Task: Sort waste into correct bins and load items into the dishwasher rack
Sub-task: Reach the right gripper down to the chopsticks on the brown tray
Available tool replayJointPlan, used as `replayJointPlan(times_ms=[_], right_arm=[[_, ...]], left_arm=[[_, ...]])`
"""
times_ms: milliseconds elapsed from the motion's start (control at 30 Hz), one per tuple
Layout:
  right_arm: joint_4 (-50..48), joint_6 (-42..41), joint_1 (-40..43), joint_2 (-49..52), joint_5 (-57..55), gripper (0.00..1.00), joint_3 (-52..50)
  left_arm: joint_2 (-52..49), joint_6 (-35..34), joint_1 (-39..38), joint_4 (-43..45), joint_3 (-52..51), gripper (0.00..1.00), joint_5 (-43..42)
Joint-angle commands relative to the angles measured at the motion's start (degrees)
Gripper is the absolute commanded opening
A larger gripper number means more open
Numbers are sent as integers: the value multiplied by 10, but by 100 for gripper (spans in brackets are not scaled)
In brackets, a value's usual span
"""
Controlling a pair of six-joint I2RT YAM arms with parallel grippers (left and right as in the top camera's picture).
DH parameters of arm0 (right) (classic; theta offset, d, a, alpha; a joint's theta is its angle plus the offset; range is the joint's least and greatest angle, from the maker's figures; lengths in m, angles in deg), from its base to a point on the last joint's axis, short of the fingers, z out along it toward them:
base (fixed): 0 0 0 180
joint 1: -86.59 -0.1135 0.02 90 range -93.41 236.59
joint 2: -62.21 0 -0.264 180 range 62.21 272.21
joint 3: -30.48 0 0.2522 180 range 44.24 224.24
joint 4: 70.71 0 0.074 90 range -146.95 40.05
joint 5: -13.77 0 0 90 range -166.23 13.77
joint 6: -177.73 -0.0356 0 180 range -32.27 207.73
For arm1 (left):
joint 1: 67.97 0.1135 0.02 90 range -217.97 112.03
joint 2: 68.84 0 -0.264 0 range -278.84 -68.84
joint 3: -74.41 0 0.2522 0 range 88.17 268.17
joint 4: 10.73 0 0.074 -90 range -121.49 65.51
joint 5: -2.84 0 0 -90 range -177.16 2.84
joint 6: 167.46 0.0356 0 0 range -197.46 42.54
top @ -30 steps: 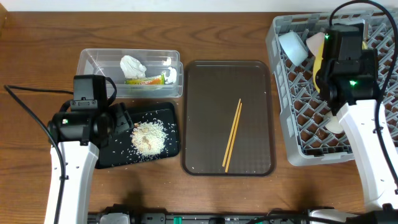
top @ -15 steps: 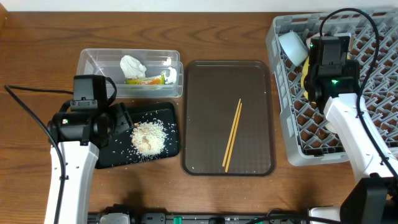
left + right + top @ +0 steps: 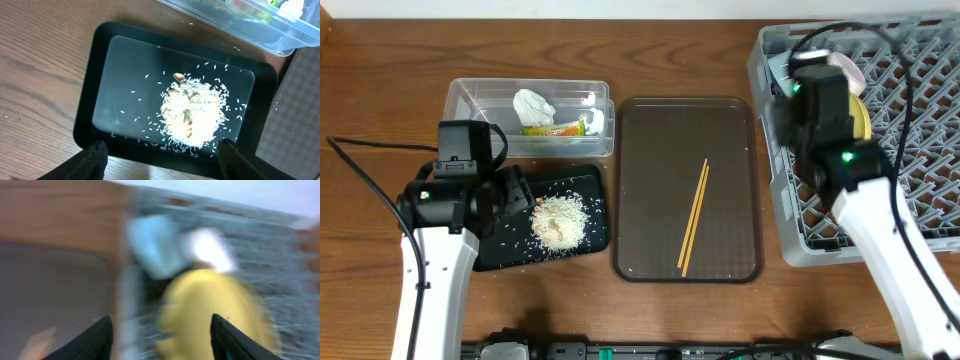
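My left gripper (image 3: pixel 160 167) hangs open just over the near rim of the black tray (image 3: pixel 125 65), which holds a heap of rice (image 3: pixel 192 112). In the overhead view the rice (image 3: pixel 558 220) sits mid-tray. The clear tub (image 3: pixel 470 95) holds the tissue (image 3: pixel 532 103) and the wrapper (image 3: pixel 555 127). The chopsticks (image 3: pixel 694 217) lie on the brown serving tray (image 3: pixel 650 160). My right gripper (image 3: pixel 162 337) is open over the left part of the dishwasher rack (image 3: pixel 780 225), the yellow plate (image 3: pixel 220 315) between its fingers. A light blue bowl (image 3: pixel 150 245) and a white dish (image 3: pixel 210 247) show blurred beyond it.
The right arm (image 3: pixel 820 110) covers the rack's left rear corner, and the plate's edge (image 3: pixel 861 117) shows beside it. The serving tray fills the gap between the bins and the rack. Bare wooden table runs along the front and the far left.
My right gripper has gone from shut to open. Its arm has swung left across the rack toward the rack's left edge. The left arm has stayed still.
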Motion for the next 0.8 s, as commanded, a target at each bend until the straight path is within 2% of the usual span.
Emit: replayJointPlan(times_ms=[0,167,267,433,767], right_arm=[[44,-109,-35,5,157,57,5],[123,-228,-87,56,169,45,-30],[131,-266,-111,93,170,44,-66],[90,-309,-142,150,203,42,-113],[66,-375,-181,238,202,41,-116]], left_arm=[[2,-1,3,-2,3,73,4],[2,-1,3,-2,3,73,4],[2,-1,3,-2,3,73,4],[2,-1,3,-2,3,73,4],[2,-1,3,-2,3,73,4]])
